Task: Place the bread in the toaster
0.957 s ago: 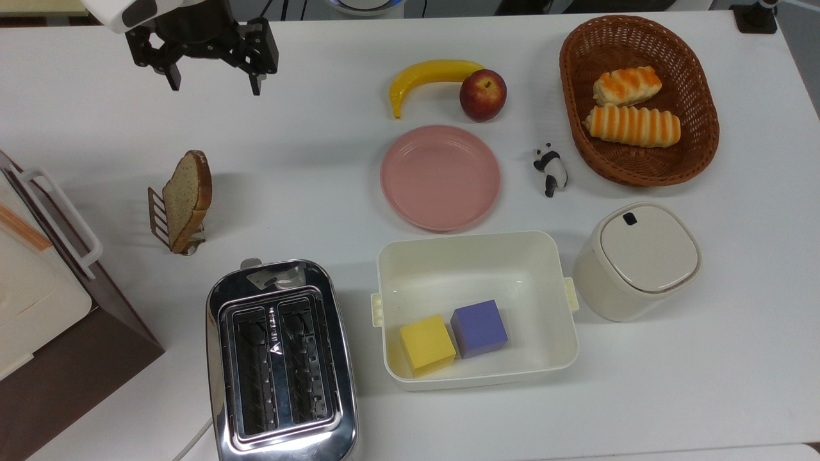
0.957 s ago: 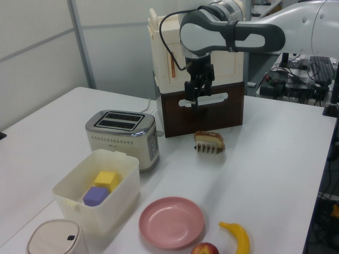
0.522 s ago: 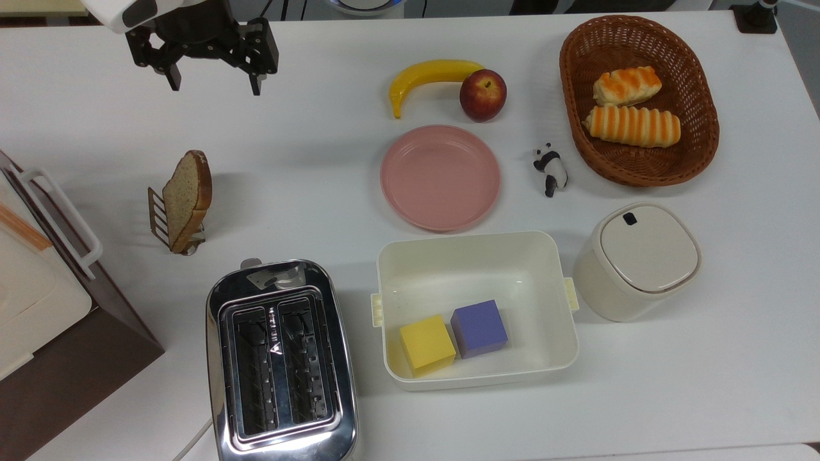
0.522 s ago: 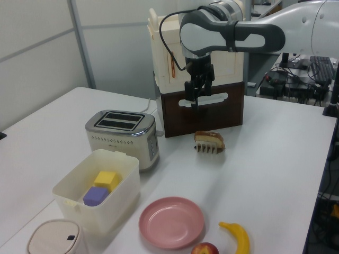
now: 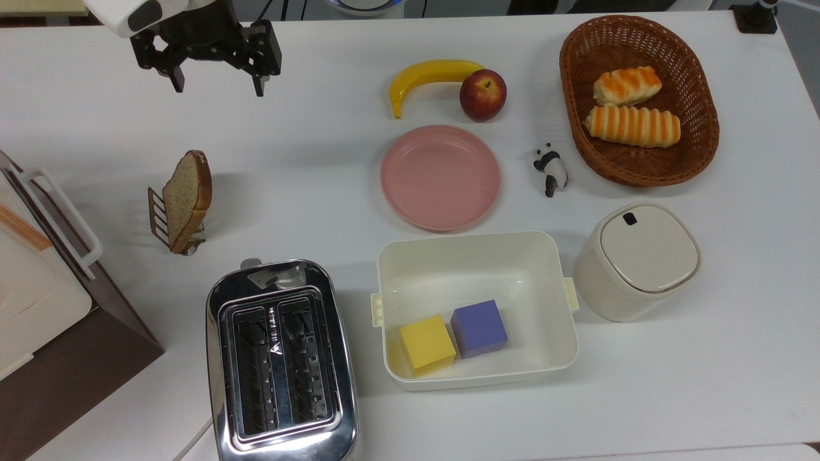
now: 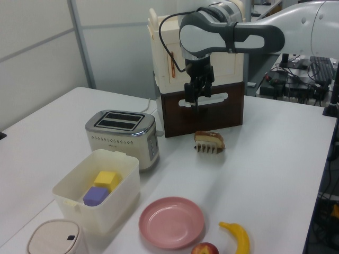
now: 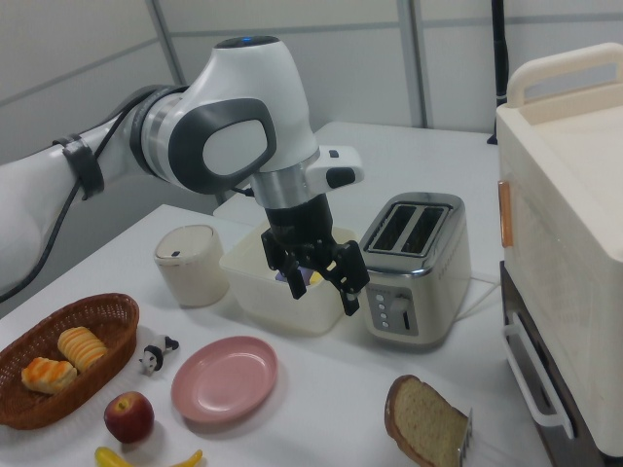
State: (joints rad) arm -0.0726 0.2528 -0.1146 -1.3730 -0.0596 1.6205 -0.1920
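Your gripper (image 5: 214, 86) hangs above the counter (image 5: 320, 179) with its fingers spread apart and nothing between them, well apart from the bread (image 5: 188, 198). The slice stands tilted on its edge, leaning in a small wire rack (image 5: 159, 218), near the toaster (image 5: 280, 362), whose two slots face up and are empty.

Watch the rack first. If you close on the slice too low, you will likely catch the wires too and drag the rack along, or tip it over. The slice is thin and leans, so a grip that is not square to its faces could push it flat instead of pinching it.

The brown and cream box (image 5: 45, 301) with its handle stands close beside the rack on the top view's left; a wide approach from there risks a knock.

At the toaster, a slice held crooked would probably snag on the slot edge.
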